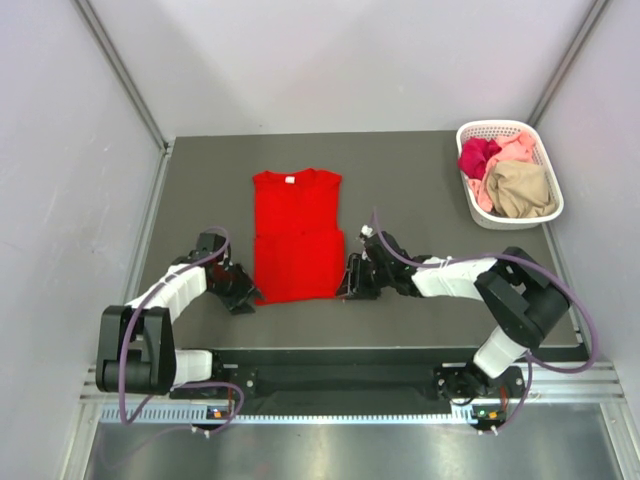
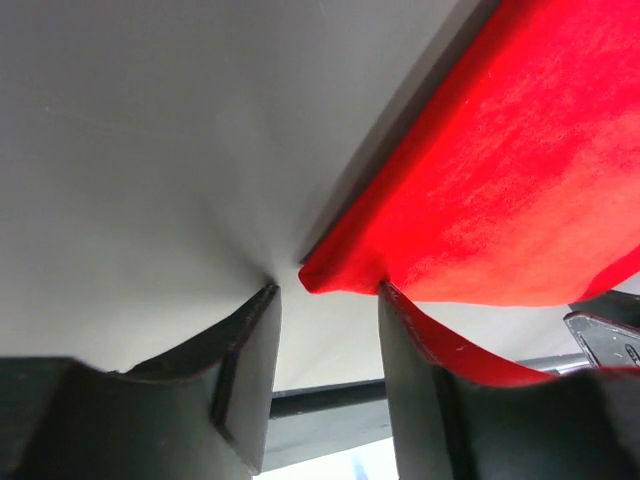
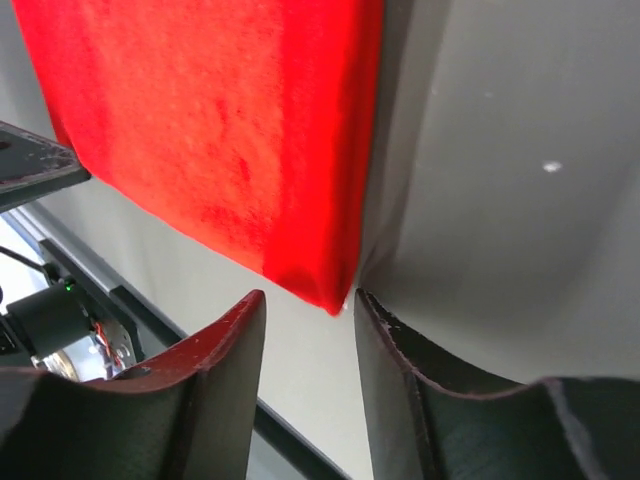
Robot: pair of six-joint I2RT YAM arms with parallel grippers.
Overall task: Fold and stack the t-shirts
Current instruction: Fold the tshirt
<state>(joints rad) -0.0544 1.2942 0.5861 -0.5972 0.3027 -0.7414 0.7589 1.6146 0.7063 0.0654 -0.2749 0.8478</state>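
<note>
A bright red t-shirt [image 1: 297, 230] lies flat mid-table as a narrow rectangle, white neck label at its far end. My left gripper [image 1: 250, 295] sits at its near left corner and my right gripper [image 1: 347, 285] at its near right corner. In the left wrist view the red t-shirt [image 2: 500, 180] ends in a corner just beyond the open left gripper [image 2: 328, 290]. The right wrist view shows the red t-shirt [image 3: 220, 130] corner pointing into the open right gripper [image 3: 309, 297]. Neither holds cloth. Magenta [image 1: 478, 155], pale pink [image 1: 518, 148] and tan [image 1: 520, 190] t-shirts lie crumpled in a basket.
The white lattice basket [image 1: 497, 125] stands at the far right corner of the dark grey table [image 1: 420, 200]. Pale walls close in the table on three sides. A black rail runs along the near edge by the arm bases.
</note>
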